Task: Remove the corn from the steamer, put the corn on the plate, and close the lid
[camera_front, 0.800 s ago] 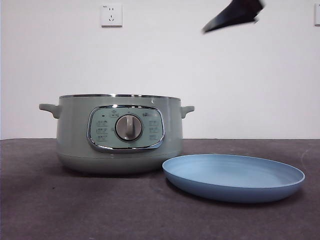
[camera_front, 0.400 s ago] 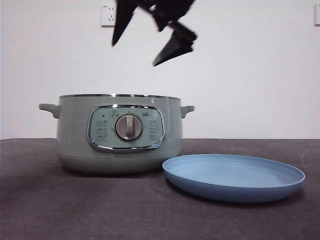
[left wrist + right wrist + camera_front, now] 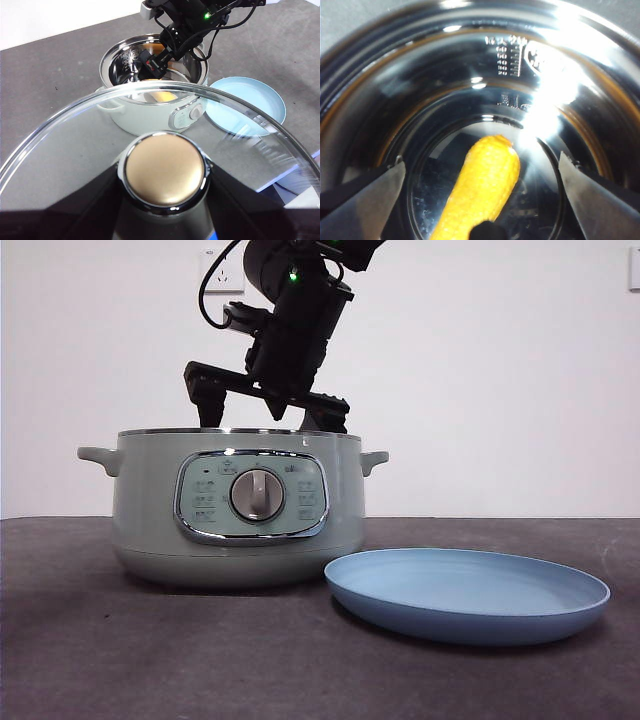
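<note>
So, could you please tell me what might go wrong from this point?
The right end effector, open over the steamer, straddles the corn lying on the shiny pot floor; the round cob could roll or slip as the jaws close. Lowering further, a jaw might scrape the steel wall. The left end effector holds the lid only by its knob, so it could tilt.

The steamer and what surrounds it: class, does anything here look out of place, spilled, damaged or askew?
Nothing stands out. The steamer stands upright and open, with the corn lying whole on its floor. The right gripper hangs open over it. The left gripper holds the lid by its knob, off the pot. The plate sits flat beside the steamer.
</note>
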`<state>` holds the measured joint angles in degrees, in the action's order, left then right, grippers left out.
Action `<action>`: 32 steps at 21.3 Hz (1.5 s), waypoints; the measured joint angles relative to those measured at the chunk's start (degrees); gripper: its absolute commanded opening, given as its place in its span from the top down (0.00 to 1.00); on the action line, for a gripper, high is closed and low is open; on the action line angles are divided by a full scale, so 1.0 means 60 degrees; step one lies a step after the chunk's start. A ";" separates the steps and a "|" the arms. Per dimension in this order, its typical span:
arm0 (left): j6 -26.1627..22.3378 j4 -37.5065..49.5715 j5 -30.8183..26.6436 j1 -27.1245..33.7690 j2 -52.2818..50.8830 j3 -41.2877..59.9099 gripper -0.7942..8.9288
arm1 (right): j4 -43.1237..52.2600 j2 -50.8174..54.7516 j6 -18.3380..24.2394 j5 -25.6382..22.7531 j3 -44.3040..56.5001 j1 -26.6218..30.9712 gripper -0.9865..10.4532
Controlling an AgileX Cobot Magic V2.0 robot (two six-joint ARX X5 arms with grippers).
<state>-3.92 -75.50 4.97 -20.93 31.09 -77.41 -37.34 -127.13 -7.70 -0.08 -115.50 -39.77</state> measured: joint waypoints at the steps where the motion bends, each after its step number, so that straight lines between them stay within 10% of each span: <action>1: 0.0000 -0.0004 0.0004 0.0000 0.0000 0.0000 0.93 | -0.0036 -0.0007 0.0000 -0.0011 0.0000 -0.0004 0.43; 12: 0.0000 -0.0098 0.0000 0.0000 0.0000 0.0000 0.93 | -0.0208 -0.0831 0.0000 -0.0025 -0.0029 -0.0193 0.45; 20: 0.0000 -0.0120 0.0004 0.0000 0.0000 0.0000 0.93 | -0.0189 -0.0841 -0.0007 -0.0266 -0.0029 -0.0222 0.92; 27: -0.0004 -0.0120 0.0004 -0.0004 0.0000 0.0000 0.93 | -0.0204 -0.0463 0.0186 -0.0266 -0.0029 -0.0237 0.92; 32: -0.0007 -0.0117 0.0025 -0.0004 0.0000 0.0000 0.93 | -0.1144 0.2856 0.0729 -0.0280 -0.0109 -0.0237 0.92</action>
<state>-3.97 -76.20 5.13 -20.95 31.09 -77.41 -44.21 -110.00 -3.33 -1.76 -116.16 -41.19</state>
